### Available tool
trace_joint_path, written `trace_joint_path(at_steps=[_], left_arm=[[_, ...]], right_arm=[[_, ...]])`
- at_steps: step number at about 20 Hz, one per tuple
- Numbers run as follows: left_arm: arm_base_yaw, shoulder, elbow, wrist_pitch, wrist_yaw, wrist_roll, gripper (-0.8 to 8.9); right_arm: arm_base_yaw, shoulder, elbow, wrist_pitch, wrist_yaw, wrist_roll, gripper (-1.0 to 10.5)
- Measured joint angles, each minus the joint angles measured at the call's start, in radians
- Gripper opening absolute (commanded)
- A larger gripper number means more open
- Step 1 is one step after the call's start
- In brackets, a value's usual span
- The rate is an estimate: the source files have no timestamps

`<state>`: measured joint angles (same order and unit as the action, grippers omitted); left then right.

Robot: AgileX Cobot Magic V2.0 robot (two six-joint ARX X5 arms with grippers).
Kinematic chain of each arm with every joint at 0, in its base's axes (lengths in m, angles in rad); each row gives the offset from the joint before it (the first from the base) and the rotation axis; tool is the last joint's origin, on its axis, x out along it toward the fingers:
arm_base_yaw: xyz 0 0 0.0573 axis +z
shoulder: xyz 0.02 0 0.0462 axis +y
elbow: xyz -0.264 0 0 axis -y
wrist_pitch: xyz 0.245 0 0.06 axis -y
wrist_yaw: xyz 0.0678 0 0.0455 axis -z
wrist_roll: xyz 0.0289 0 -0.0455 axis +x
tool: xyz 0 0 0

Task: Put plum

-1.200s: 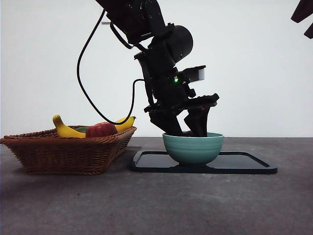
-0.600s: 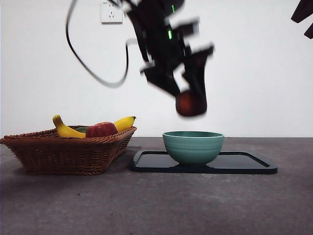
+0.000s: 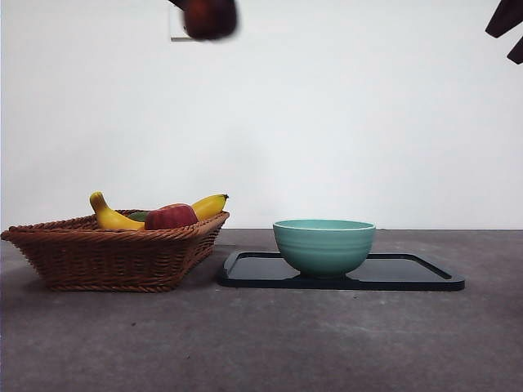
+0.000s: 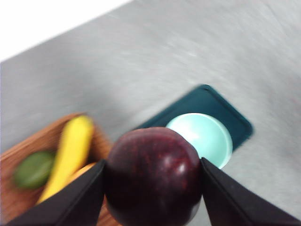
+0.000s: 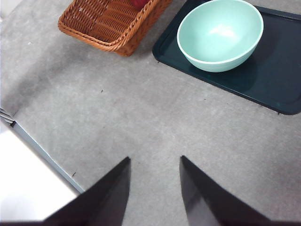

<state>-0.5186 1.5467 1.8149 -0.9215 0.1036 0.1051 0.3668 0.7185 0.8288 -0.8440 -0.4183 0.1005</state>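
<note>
The plum, dark maroon and glossy, sits clamped between the two jaws of my left gripper. In the front view the plum hangs at the top edge, high above the wicker basket. An empty teal bowl rests on a black tray; the left wrist view shows that bowl far below. My right gripper is open, high over bare table, and shows as a dark tip at the top right corner.
The basket holds a banana, a red apple-like fruit and a green fruit. The right wrist view shows the basket, the bowl and the table's edge.
My left gripper has risen out of the bowl with the plum and swung up and to the left, now nearly out of the front view's top edge.
</note>
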Motion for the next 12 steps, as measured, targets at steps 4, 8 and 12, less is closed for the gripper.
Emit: trace_joint_path(at_steps=[4, 8, 12], left_arm=[[0.101, -0.078, -0.001, -0.110, 0.000, -0.003, 2.44], [0.169, -0.172, -0.142, -0.056, 0.046, -0.006, 2.44], [0.197, -0.232, -0.397, 0.122, 0.055, -0.010, 2.44]], right_arm=[[0.000, 0.000, 0.000, 0.014, 0.000, 0.000, 1.7], [0.000, 0.000, 0.000, 0.025, 0.000, 0.000, 1.7], [0.000, 0.000, 0.000, 0.026, 0.000, 0.000, 1.7]])
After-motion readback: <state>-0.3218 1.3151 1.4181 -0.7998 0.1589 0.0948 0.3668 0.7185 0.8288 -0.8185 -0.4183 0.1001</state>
